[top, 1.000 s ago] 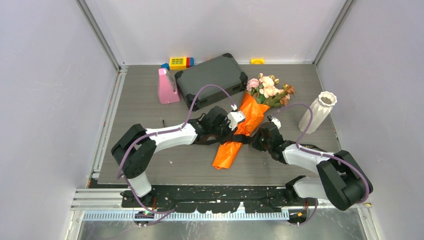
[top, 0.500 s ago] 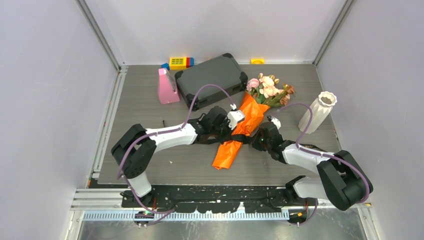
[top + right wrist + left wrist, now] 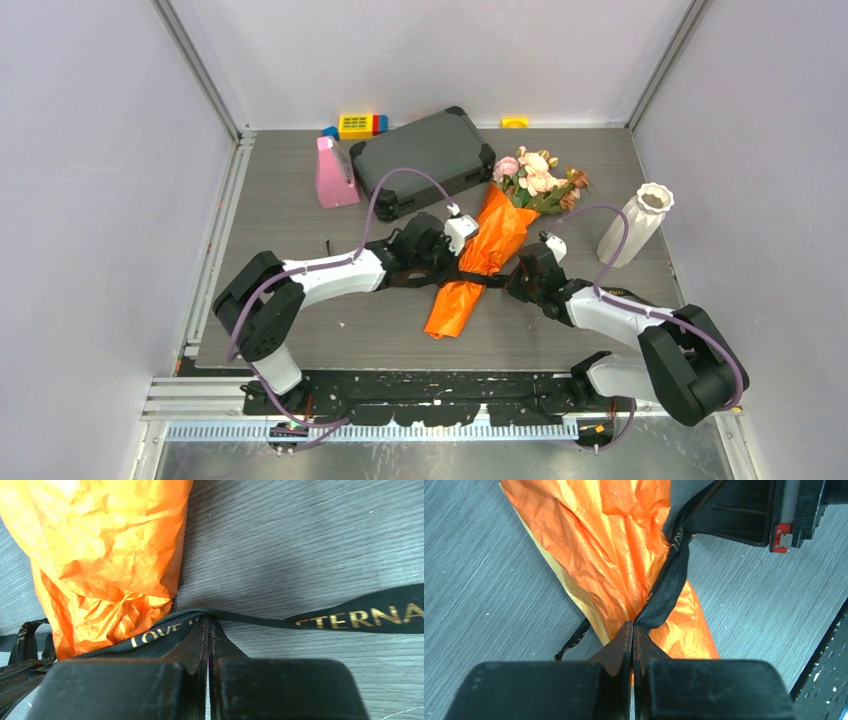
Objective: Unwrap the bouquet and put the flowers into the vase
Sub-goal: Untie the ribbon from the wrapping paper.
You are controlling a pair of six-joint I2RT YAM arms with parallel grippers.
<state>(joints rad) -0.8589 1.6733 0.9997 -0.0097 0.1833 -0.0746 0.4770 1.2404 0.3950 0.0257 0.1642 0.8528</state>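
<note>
Pinching the black ribbon from both sides, we are holding the bouquet at its tied waist. The left tool is pressing its fingers together on a loop of the ribbon right against the orange paper. The right tool is doing the same on the strand printed with gold letters, just off the paper's right flank. The bouquet is lying flat on the tabletop between the two tools, its long axis running diagonally, with the crumpled tail pointing toward the near edge and the flowers fanning out at the far right end. We are judging that the knot is likeliest to give if the tools draw apart across that axis, the left one going left and the right one going right, so that the pull is running along the ribbon rather than dragging the paper. Both arms are sitting about equally near the knot. The left side is offering open tabletop for that pull. The dark case is sitting near the bouquet's far flank, and the white vase is standing upright well to the right, nearer the right arm, so we are minding the room on that side.
</note>
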